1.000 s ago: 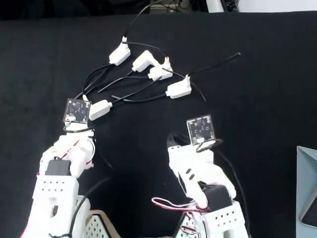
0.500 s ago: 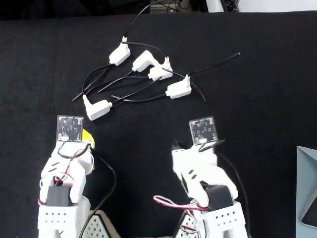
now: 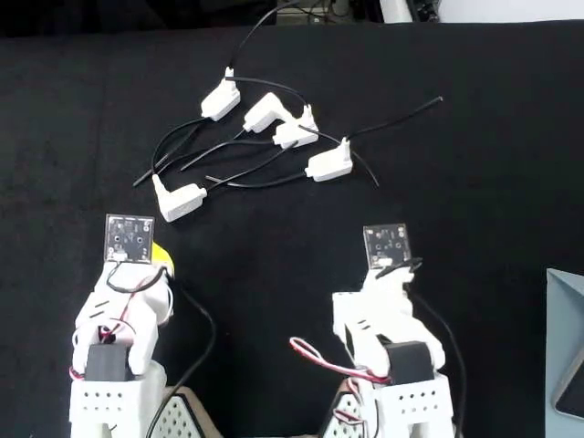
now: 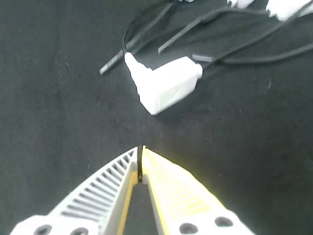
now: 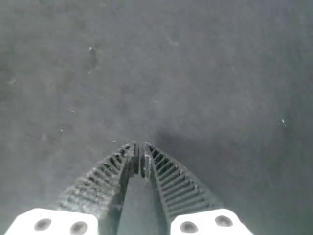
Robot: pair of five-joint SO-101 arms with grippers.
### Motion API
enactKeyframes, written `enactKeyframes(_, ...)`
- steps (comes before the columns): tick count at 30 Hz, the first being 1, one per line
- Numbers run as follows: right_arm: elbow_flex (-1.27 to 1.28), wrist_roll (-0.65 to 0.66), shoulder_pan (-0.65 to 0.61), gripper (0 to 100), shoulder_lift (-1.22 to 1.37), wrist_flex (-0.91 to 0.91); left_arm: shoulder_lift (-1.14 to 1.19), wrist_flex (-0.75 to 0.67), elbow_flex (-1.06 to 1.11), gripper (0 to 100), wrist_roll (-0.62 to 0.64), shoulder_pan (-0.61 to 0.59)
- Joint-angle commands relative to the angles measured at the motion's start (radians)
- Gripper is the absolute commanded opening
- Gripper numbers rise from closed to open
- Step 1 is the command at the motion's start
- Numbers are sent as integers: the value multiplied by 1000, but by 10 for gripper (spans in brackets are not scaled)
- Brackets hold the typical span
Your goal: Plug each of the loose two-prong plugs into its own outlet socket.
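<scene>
on the black table [image 3: 474, 137], five white plugs [image 3: 297, 132] with black cords [image 3: 246, 173] lie tangled, toward 12 o'clock from both arms. nearest plug [image 3: 182, 201] sits at 1 o'clock from the left gripper [image 4: 142, 152], close but apart. left gripper fingers pressed together, holding nothing. right gripper [image 5: 142, 149] likewise pinched closed, empty, over bare table.

We are seeing five plugs [image 3: 295, 134] lying clustered together on the far middle of the table [image 3: 493, 164]. The nearest plug [image 4: 166, 90] is lying just ahead of our left gripper [image 4: 142, 151]; our right gripper [image 5: 142, 149] is hanging well to its right.
</scene>
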Motion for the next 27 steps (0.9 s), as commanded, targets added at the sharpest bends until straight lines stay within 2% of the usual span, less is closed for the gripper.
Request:
enactKeyframes(1,-4,-3,46,15,-84,11,-9,81,19,30,5,8)
enactKeyframes(6,-2,-3,51,15,-84,11,-9,163,19,30,8,8)
enactKeyframes(27,-2,-3,51,15,-84,11,-9,163,19,30,9,5)
